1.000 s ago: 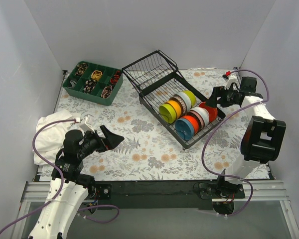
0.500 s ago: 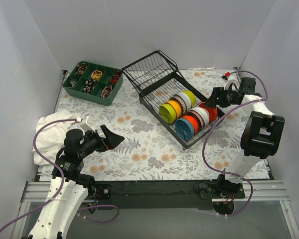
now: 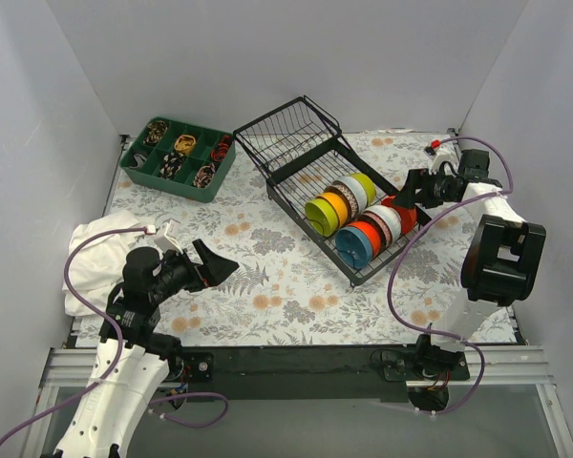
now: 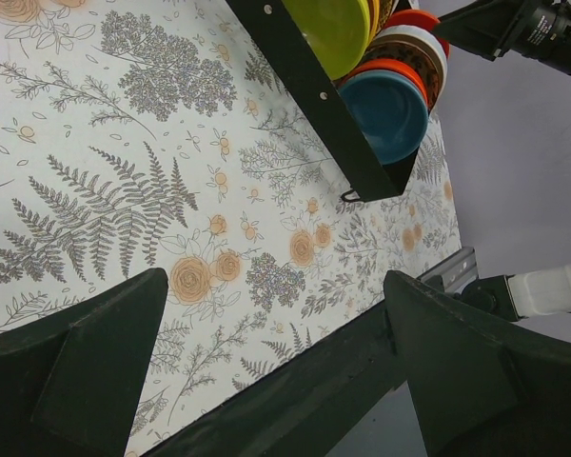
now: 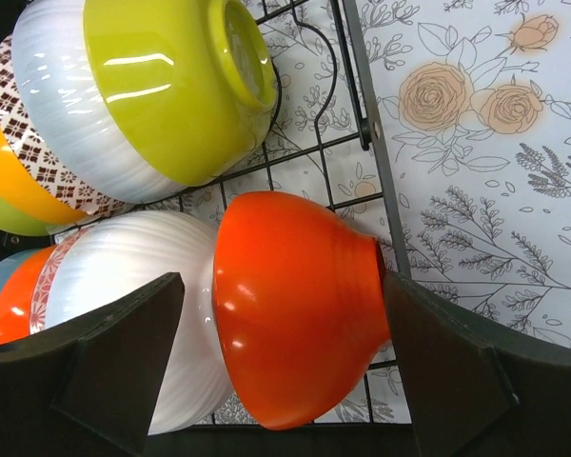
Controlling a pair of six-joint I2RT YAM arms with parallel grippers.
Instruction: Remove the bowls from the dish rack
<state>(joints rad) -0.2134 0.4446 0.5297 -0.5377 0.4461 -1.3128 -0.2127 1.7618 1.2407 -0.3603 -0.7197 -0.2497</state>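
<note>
The black wire dish rack (image 3: 288, 143) stands at the table's back middle with two rows of bowls on edge. My right gripper (image 3: 407, 199) is open at the row's right end. In the right wrist view its jaws (image 5: 281, 281) straddle an orange bowl (image 5: 295, 314), which leans on a white ribbed bowl (image 5: 124, 295). The right finger (image 5: 438, 352) is at the bowl's foot; the left finger stands apart from it. A lime bowl (image 5: 171, 95) sits in the other row. My left gripper (image 3: 215, 265) hangs open and empty over the front left of the table (image 4: 274, 281), with a blue bowl (image 4: 385, 114) far ahead.
A green compartment tray (image 3: 177, 157) with small items stands at the back left. A white cloth (image 3: 100, 248) lies bunched at the left edge. The rack's black rim (image 5: 362, 95) runs just right of the orange bowl. White walls close in on three sides.
The right arm's elbow has shifted slightly; its gripper stays around the orange bowl. The left arm has not moved.
</note>
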